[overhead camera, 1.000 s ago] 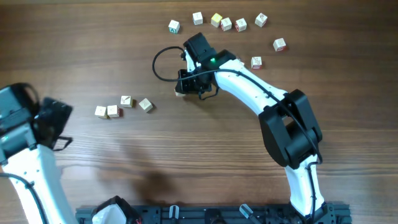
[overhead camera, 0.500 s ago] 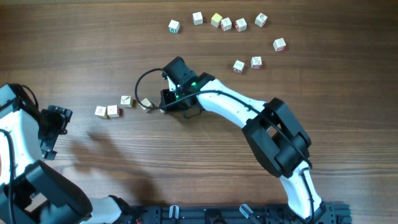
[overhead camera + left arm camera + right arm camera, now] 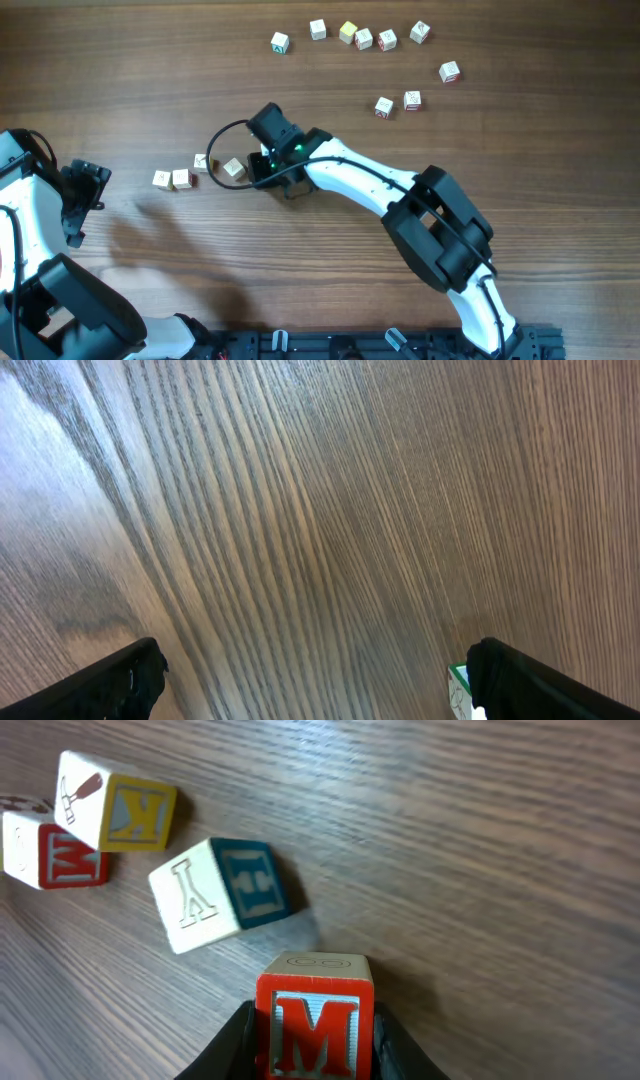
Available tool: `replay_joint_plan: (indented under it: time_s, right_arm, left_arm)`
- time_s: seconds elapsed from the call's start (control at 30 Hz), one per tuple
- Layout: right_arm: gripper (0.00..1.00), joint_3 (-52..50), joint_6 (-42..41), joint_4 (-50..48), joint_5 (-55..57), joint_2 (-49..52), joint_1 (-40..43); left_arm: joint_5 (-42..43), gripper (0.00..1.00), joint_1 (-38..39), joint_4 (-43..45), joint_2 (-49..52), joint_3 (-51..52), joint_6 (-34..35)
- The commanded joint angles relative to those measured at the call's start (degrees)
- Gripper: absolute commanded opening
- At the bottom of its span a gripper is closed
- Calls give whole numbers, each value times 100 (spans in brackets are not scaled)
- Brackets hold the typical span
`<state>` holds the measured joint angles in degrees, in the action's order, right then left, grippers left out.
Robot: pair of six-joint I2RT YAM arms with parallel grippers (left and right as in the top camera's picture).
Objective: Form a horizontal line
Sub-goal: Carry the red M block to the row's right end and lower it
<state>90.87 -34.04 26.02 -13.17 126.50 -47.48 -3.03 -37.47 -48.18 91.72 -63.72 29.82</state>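
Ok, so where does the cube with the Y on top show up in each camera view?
Overhead: the Y cube lies left of centre, right beside the right end effector.
Left wrist: not in it.
Right wrist: left of centre, just beyond the red M cube in the grip.
Shared landmark: the hammer cube, its next neighbour.
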Motion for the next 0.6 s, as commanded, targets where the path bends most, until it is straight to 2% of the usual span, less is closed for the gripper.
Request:
replay_joint_plan:
  time_s: [0.0,0.3,0.5,0.57]
  right_arm:
    - [21,-186,-435,-101,232,168,-94]
    - [27,-212,-820,-780,295,184,-94]
    - [50,-212,-817,-841,295,184,-94]
    - [63,-212,-813,-831,293,184,-94]
  left_arm:
    - [66,100,-31,55,66,-35,-87]
    - [66,100,-31,72,66,-35,-87]
    - [66,100,-31,92,66,-35,-87]
    - [66,100,-31,90,66,-35,-87]
